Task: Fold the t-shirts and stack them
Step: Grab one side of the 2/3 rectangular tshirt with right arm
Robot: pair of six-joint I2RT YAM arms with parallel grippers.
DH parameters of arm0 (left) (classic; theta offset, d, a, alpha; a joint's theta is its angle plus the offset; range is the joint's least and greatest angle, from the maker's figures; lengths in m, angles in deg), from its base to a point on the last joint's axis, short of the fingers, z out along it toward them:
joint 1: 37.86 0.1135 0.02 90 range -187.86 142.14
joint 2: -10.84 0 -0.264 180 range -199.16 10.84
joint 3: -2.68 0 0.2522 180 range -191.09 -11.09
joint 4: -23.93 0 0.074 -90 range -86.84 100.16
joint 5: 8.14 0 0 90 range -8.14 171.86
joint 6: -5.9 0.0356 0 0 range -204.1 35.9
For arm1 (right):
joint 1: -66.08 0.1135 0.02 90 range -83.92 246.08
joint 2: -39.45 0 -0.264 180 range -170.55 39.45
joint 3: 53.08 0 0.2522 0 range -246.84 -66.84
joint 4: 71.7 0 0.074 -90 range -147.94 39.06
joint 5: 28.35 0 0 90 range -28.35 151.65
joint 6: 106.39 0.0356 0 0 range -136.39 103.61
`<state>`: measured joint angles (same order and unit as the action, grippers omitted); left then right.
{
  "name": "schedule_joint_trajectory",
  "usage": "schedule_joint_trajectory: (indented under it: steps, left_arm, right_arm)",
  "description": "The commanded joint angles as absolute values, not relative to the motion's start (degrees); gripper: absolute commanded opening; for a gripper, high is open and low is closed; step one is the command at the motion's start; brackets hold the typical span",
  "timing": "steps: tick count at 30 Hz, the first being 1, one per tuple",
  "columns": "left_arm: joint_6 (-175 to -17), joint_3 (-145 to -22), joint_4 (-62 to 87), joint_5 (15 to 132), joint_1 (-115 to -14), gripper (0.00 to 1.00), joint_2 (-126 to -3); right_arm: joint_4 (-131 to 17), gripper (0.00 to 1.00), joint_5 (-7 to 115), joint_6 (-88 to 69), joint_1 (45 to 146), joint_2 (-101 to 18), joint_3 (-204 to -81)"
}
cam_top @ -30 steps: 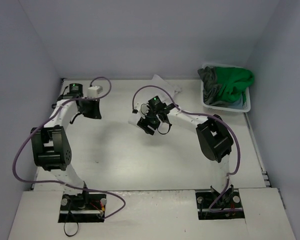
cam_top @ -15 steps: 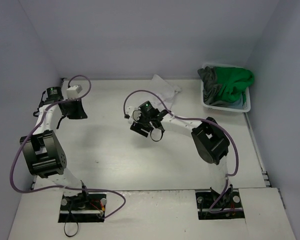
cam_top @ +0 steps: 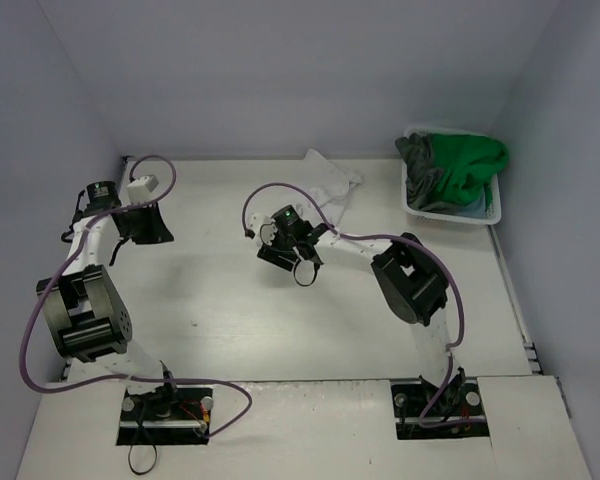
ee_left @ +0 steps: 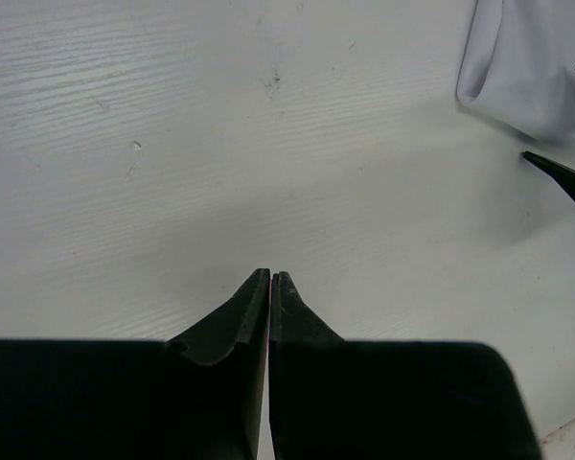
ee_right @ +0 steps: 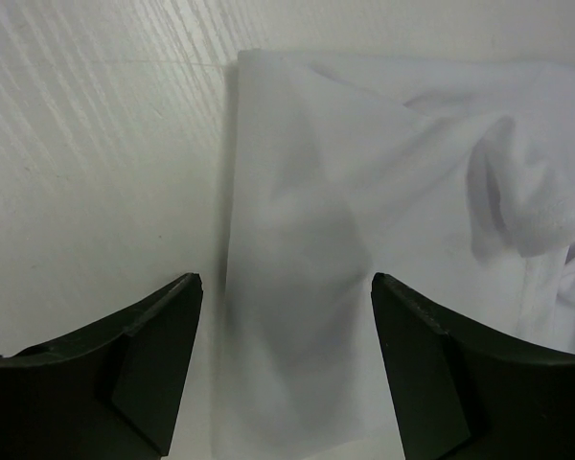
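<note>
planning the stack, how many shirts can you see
4: white shirt on the table; dark grey shirt, green shirt and blue-grey shirt piled in the basket, which may hide more.

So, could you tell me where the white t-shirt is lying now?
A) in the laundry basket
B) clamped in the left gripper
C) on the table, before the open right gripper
C: the white t-shirt lies on the table, framed by the open right gripper.

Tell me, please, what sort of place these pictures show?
Most likely a robotics test cell: plain pale walls box in a white wood-grain table, two black-and-white robot arms are bolted at its near edge, and a white plastic laundry basket holds bunched shirts.
</note>
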<state>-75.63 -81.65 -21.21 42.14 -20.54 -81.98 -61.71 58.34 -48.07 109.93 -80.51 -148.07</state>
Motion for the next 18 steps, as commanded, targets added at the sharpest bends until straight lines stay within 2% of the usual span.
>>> schedule_joint_trajectory:
  steps: [1,7,10,13,14,15,18]
  left_arm:
    - [-76.9,-82.7,-17.8,39.4,-20.3,0.00,-79.0]
    - [-77.2,-82.9,-18.3,38.4,-20.3,0.00,-79.3]
    - [-77.2,-82.5,-18.5,38.2,-20.4,0.00,-78.6]
    - [-77.2,-82.3,-18.5,37.9,-20.3,0.00,-78.6]
    - [-77.3,-82.3,-18.4,37.7,-20.4,0.00,-78.7]
    - [-77.4,-82.3,-18.4,37.6,-20.3,0.00,-79.0]
    - [-77.4,-82.1,-18.6,37.5,-20.4,0.00,-79.0]
  right_arm:
    - [-64.0,0.68,61.5,-49.3,109.7,-81.7,-149.6]
    - [-63.1,0.68,60.8,-48.7,109.3,-83.8,-150.8]
    - [-61.5,0.64,59.6,-47.9,109.3,-84.0,-150.8]
    - [-60.5,0.43,58.3,-47.4,109.1,-84.1,-150.6]
    - [-59.6,0.30,57.4,-46.8,108.7,-84.1,-150.7]
    - [-59.3,0.25,57.1,-46.5,108.6,-84.0,-150.6]
    - [-58.6,0.17,55.8,-45.7,107.6,-83.5,-150.1]
